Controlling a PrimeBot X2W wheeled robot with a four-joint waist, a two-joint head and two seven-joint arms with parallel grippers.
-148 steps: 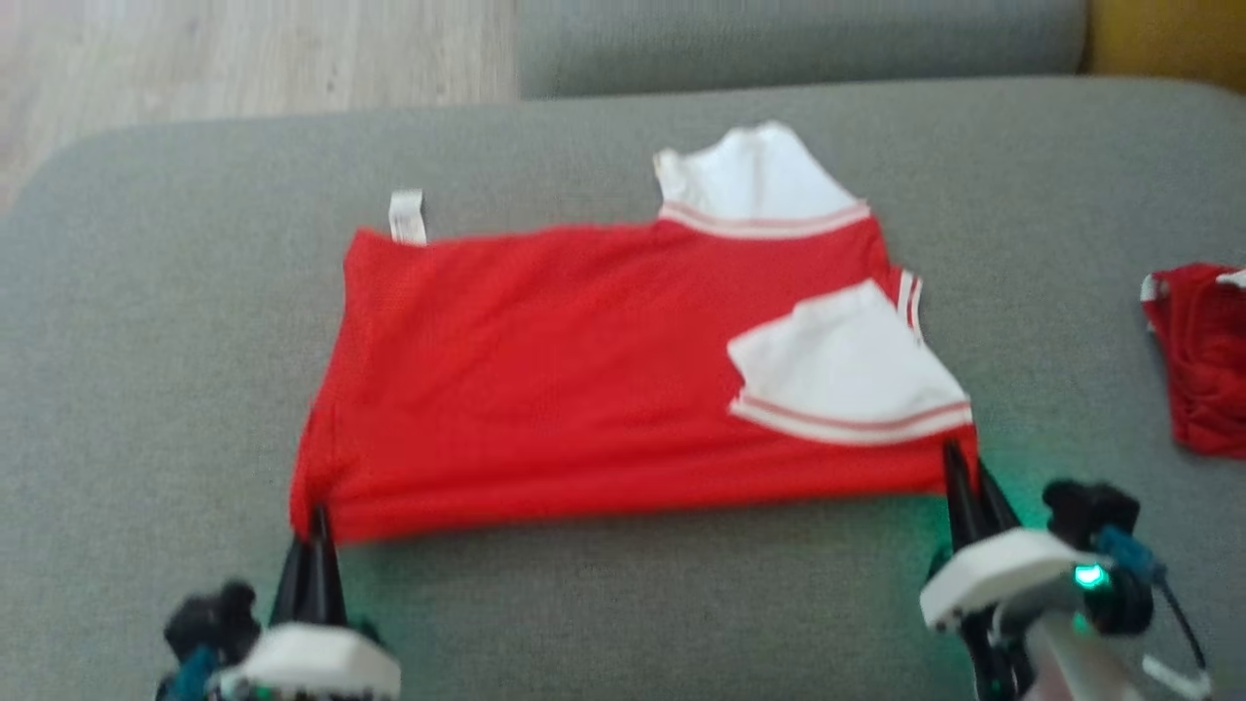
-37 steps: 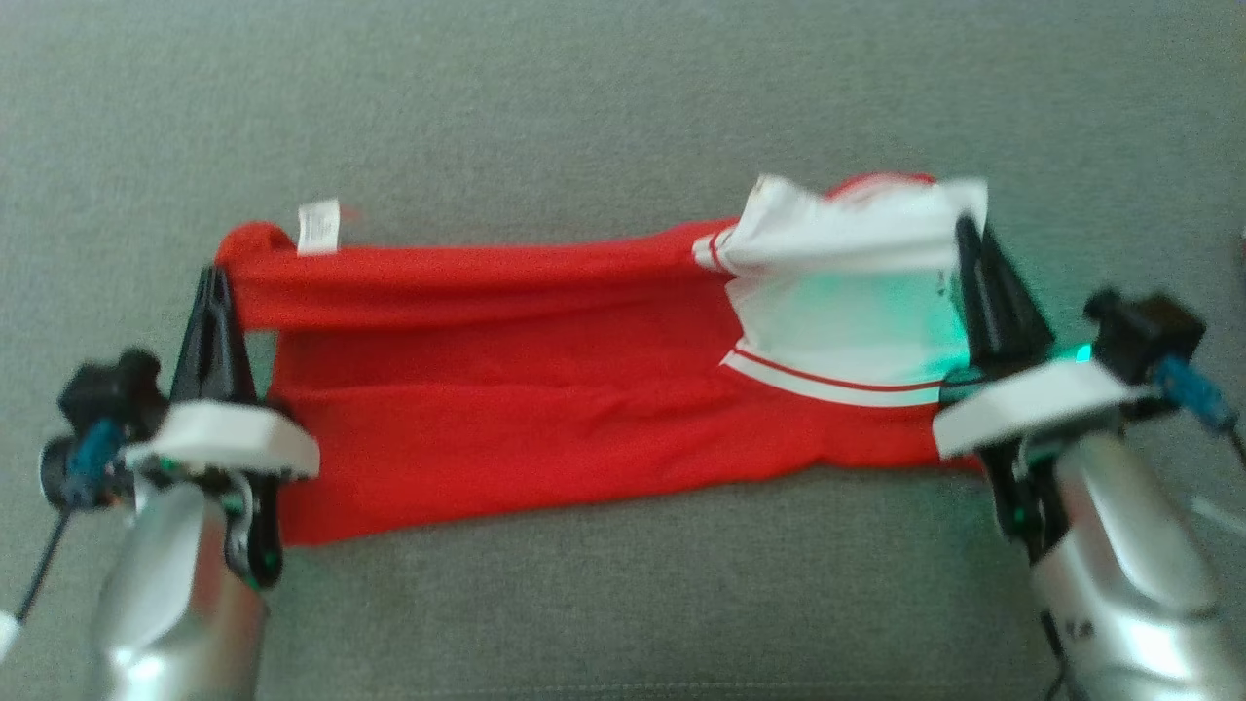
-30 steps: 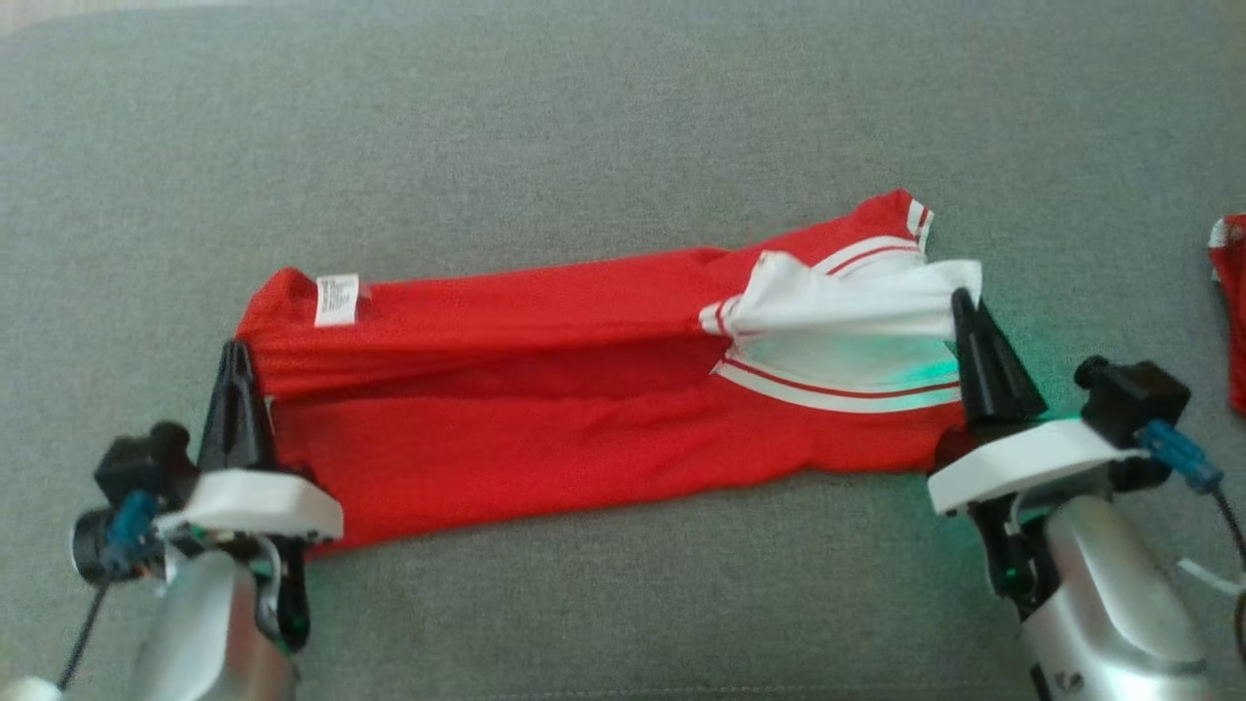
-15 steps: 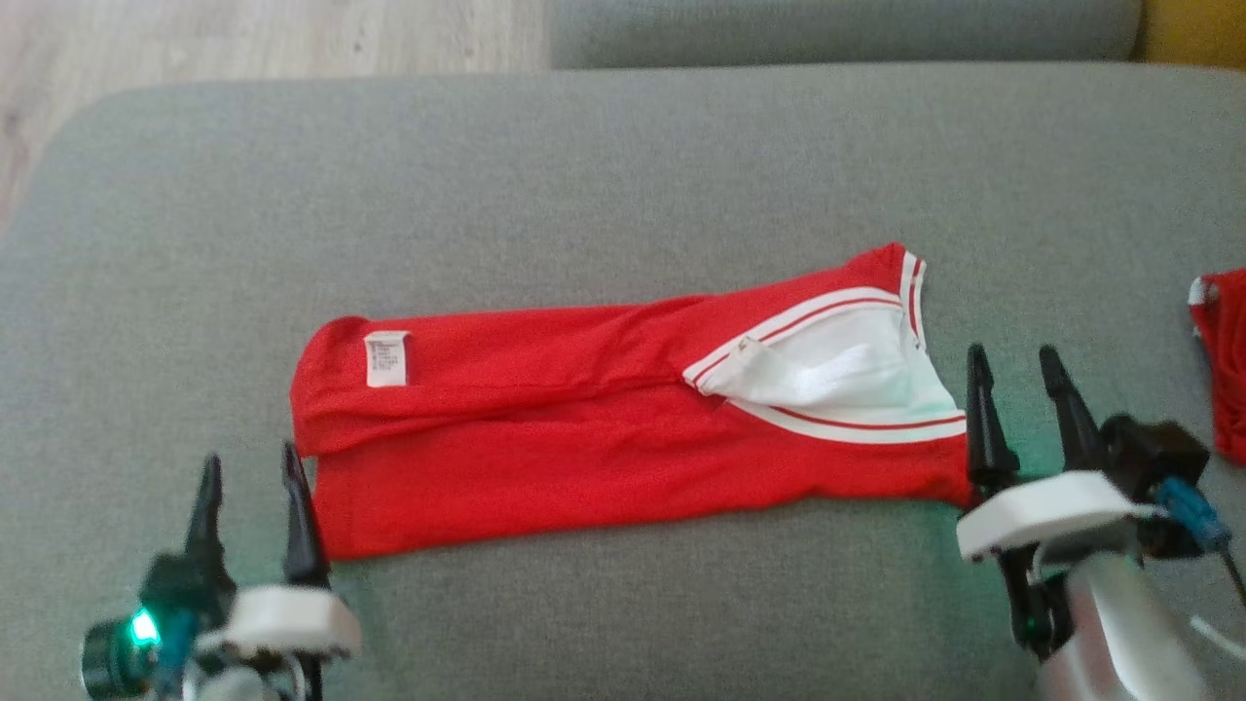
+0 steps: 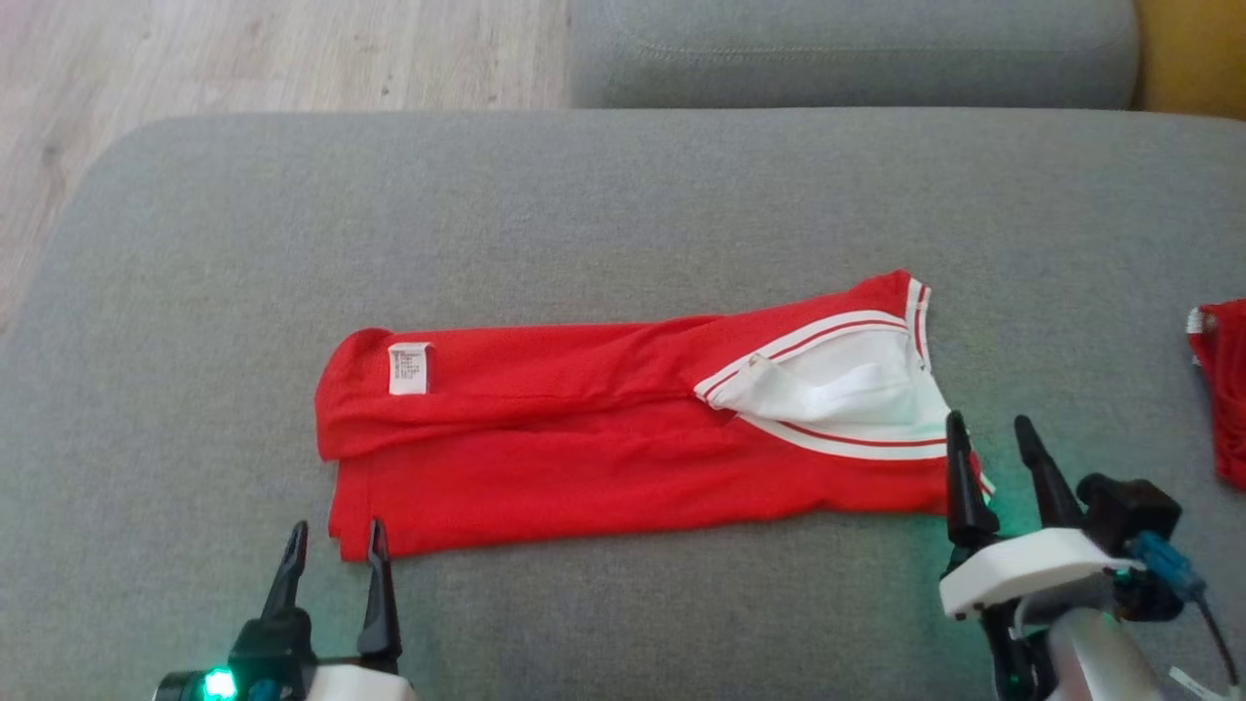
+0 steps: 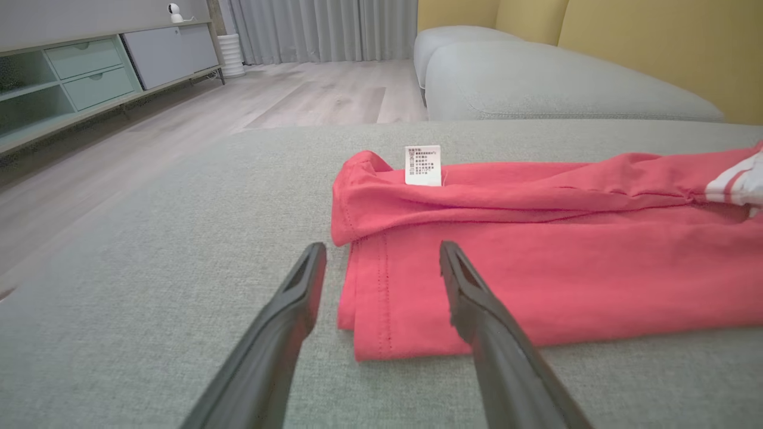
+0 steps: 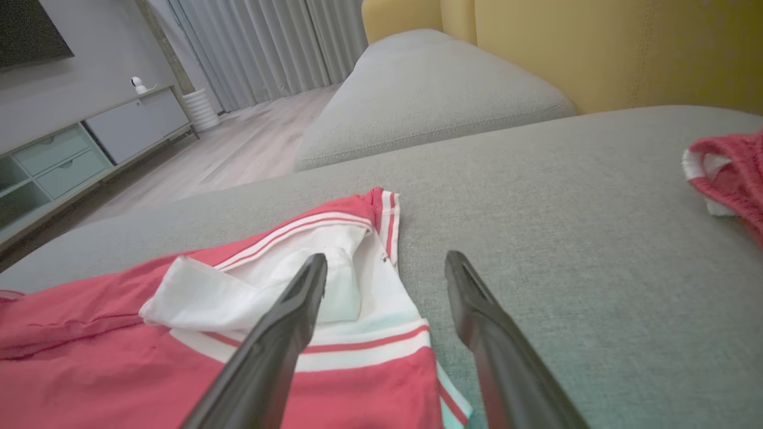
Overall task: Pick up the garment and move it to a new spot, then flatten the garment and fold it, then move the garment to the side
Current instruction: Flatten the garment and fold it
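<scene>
Left gripper (image 5: 336, 531), fingers apart and empty, sits at the near corner of the folded red-and-white mesh garment (image 5: 584, 458) on the grey fabric sofa cushion (image 5: 681, 195). Right gripper (image 5: 989, 424), likewise spread, straddles its striped end. The left wrist view makes the white care label (image 6: 422, 165) print legible.

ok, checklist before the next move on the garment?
1. left tool open, holding nothing: ok.
2. right tool open, holding nothing: ok.
3. garment lying on couch, folded lengthwise: ok.
4. fold edges lined up: not ok, top layer sticks past the lower one at the label end, white sleeve bunched.
5. second red item apart from garment: ok.
6. layers underneath smooth: cannot tell.
</scene>
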